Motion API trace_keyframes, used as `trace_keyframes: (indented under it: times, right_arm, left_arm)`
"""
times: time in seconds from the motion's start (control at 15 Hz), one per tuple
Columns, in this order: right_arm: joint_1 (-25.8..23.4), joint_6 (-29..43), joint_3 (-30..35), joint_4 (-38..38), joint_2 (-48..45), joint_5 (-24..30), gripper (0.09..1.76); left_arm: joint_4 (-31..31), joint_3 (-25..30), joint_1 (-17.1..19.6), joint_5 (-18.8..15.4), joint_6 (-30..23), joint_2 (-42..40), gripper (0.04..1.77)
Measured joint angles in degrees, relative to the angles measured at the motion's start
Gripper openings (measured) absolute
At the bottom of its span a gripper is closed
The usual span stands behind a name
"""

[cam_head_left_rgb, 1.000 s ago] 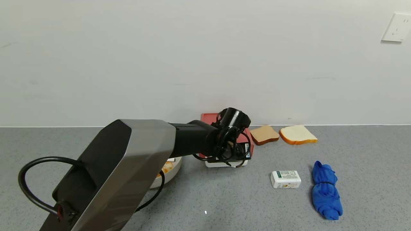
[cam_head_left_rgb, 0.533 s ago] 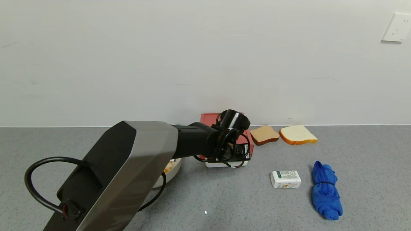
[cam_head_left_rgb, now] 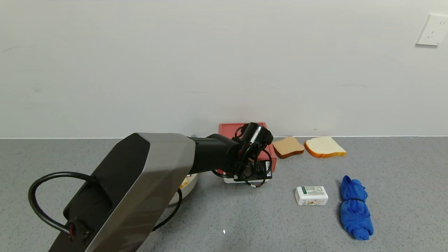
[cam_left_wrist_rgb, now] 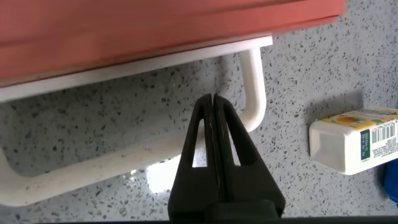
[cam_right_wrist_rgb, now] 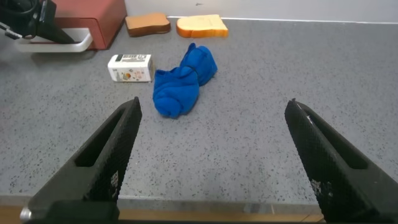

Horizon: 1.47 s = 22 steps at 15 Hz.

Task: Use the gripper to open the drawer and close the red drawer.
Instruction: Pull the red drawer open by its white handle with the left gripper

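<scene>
The salmon-red drawer (cam_head_left_rgb: 233,128) stands against the back wall, mostly hidden behind my left wrist. Its white loop handle (cam_head_left_rgb: 230,180) sticks out toward me. In the left wrist view the drawer front (cam_left_wrist_rgb: 155,31) fills the far side and the handle (cam_left_wrist_rgb: 254,81) loops out from it. My left gripper (cam_left_wrist_rgb: 213,99) is shut and empty, and its tip points into the gap between the handle's bar and the drawer front. In the head view it (cam_head_left_rgb: 252,174) sits low over the handle. My right gripper (cam_right_wrist_rgb: 213,106) is open and empty above the table's front edge.
Two bread slices (cam_head_left_rgb: 288,146) (cam_head_left_rgb: 324,146) lie to the right of the drawer. A small white box (cam_head_left_rgb: 311,195) and a rolled blue cloth (cam_head_left_rgb: 355,208) lie nearer on the right. A white bowl (cam_head_left_rgb: 183,190) sits partly under my left arm.
My left wrist has dipped lower and slightly right over the handle. More of the drawer's red top shows behind it. The white handle shows less.
</scene>
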Motion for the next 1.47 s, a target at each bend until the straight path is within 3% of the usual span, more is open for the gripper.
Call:
trace_keyframes:
  times: [0.53, 1.13, 1.47]
  right_arm:
    - [0.0, 0.0, 0.0, 0.0, 0.0, 0.0, 1.7]
    - [0.0, 0.0, 0.0, -0.1, 0.0, 0.0, 1.7]
    - [0.0, 0.0, 0.0, -0.1, 0.0, 0.0, 1.7]
  left_arm:
    - [4.2, 0.5, -1.3, -0.7, -4.9, -1.0, 0.11]
    - [10.5, 1.2, -5.1, -0.2, -9.4, -2.6, 0.11]
    - [10.4, 3.7, -6.4, 0.1, -11.1, -3.4, 0.11]
